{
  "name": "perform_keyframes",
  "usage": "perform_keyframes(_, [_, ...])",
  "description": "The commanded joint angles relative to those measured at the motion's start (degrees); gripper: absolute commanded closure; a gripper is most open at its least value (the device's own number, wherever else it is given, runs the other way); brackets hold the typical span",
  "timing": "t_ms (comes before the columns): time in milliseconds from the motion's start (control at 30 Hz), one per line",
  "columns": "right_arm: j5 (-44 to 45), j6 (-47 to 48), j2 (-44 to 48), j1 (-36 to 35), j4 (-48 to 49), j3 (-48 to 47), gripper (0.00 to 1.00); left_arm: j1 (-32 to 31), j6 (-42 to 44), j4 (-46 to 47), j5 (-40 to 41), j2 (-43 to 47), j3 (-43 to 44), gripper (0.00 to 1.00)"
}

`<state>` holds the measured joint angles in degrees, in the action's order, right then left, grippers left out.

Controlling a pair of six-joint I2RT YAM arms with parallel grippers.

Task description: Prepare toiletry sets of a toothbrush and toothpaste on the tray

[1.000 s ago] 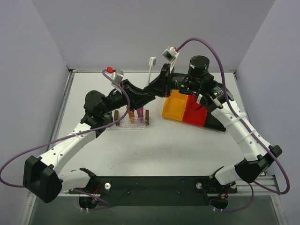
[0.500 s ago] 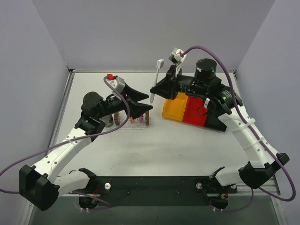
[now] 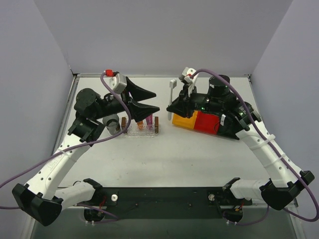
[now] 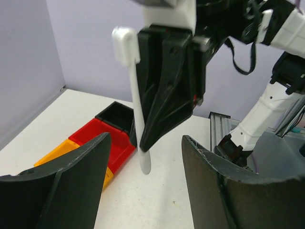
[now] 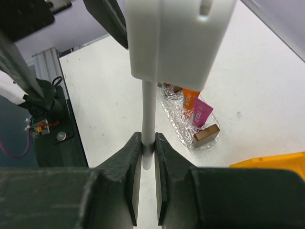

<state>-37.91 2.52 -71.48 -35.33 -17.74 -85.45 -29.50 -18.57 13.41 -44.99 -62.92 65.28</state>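
Toothbrush [image 5: 148, 102] pinched at its handle by right pincer [image 5: 148, 143], left pincer [image 4: 145, 138] spread wide, empty.

— Does the slim white plastic toothbrush [image 5: 148, 109] show whole at the right wrist?
— No: head blurred and cut by the top edge, lower end showing at the tips of the black right gripper [image 5: 148, 143]

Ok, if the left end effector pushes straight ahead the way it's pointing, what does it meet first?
Most likely the toothbrush, held roughly upright by the shut right end effector; it lies dead ahead of the open left end effector. Depth is unclear.
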Motion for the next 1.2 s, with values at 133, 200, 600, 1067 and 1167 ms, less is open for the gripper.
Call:
perform_keyframes(133, [-1.9, 4.2, -0.4, -2.9, 0.7, 1.0, 1.00, 0.2, -0.4, 1.0, -4.9, -2.1, 4.0, 0.30])
perform_keyframes(200, [-1.8, 4.7, -0.9, -3.3, 0.3, 0.6, 1.00, 0.1, 0.0, 1.2, -4.7, -2.6, 3.9, 0.30])
perform_keyframes(600, [-0.5, 6.8, -3.2, -6.2, -0.5, -0.3, 1.00, -0.2, -0.9, 3.0, -5.3, -4.8, 4.1, 0.35])
perform_keyframes(1067, [0.2, 7.8, -3.6, -7.1, -1.1, -0.2, 1.00, -0.3, -1.3, 4.3, -5.6, -5.6, 3.5, 0.60])
perform_keyframes(1167, [0.2, 7.8, -3.6, -7.3, -1.1, -0.2, 1.00, -0.3, -1.9, 4.9, -6.0, -5.7, 3.2, 0.64])
